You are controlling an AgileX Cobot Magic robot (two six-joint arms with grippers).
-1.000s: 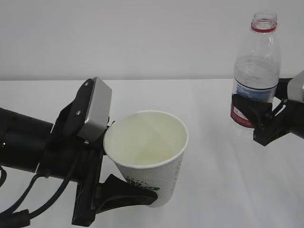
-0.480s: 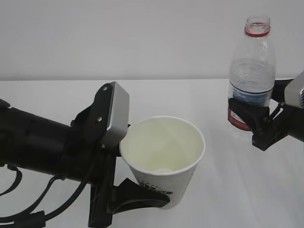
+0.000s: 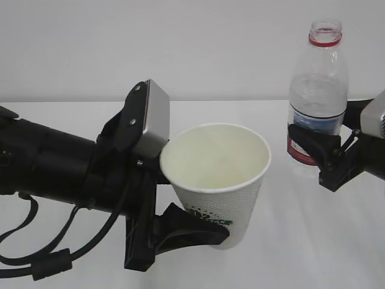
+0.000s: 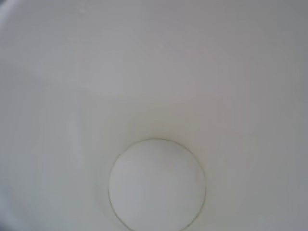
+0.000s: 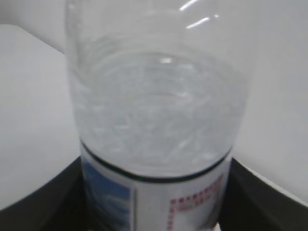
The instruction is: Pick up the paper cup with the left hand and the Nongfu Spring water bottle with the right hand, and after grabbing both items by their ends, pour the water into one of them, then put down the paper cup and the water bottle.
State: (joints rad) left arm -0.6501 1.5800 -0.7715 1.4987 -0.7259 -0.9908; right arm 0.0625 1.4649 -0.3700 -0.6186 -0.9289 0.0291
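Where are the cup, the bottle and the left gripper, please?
cup (image 3: 224, 198), exterior view, dimpled outer wall below the rim.
bottle (image 3: 317, 90), exterior view, clear body above the label.
left gripper (image 3: 180, 208), exterior view, between its fingertips, at the cup.

The table (image 3: 301, 241) is white and flat, and it meets a pale wall at twelve o'clock. I can't see anything lying on it.

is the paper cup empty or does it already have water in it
Empty, apparently. The left wrist view looks straight into the paper cup and shows a bare, dry-looking bottom; the exterior view shows nothing inside either.
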